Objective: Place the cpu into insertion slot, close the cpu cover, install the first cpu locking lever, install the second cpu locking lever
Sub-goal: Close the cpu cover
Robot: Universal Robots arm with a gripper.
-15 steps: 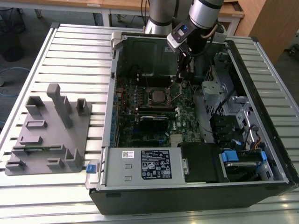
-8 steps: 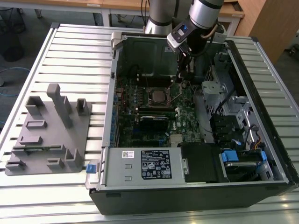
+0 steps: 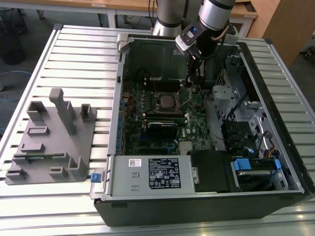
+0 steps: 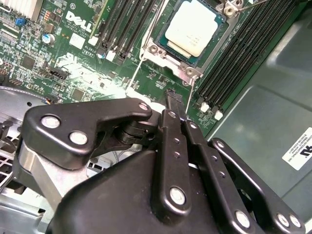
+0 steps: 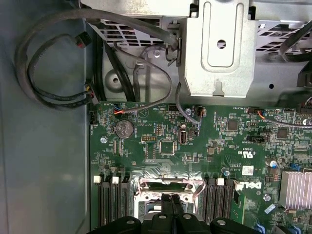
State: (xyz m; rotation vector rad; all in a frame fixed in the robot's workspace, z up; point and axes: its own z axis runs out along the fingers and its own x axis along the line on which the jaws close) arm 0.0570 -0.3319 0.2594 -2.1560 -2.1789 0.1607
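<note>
we see the end effector (image 3: 193,81) hanging inside the open computer case (image 3: 275,98), low over the green board (image 3: 194,130). in the second wrist view its two black fingers (image 4: 168,141) are pressed together to a single tip with no gap, and we can make out nothing between them.

the chip (image 4: 192,30) lies a short way ahead of the fingertips, flat in its socket (image 3: 157,101), its pale metal top showing through the window of the silver cover (image 4: 170,59), which lies down around it. two thin wire levers run out from the near corners of the cover towards the end effector: one (image 4: 136,74) ends off to one side of the tip, the other (image 4: 191,92) ends just beside it. we cannot tell whether the tip touches that nearer lever.

rows of long black memory slots (image 4: 243,53) flank the socket on both sides of the end effector.

in the first wrist view the fingertips (image 5: 170,207) sit over the socket frame, and beyond them are a coin battery (image 5: 124,128), looping grey cables (image 5: 48,97) and a metal bracket (image 5: 219,48).

well away from the end effector, outside the case, a grey holder block (image 3: 49,137) stands on the slatted surface (image 3: 74,54).
</note>
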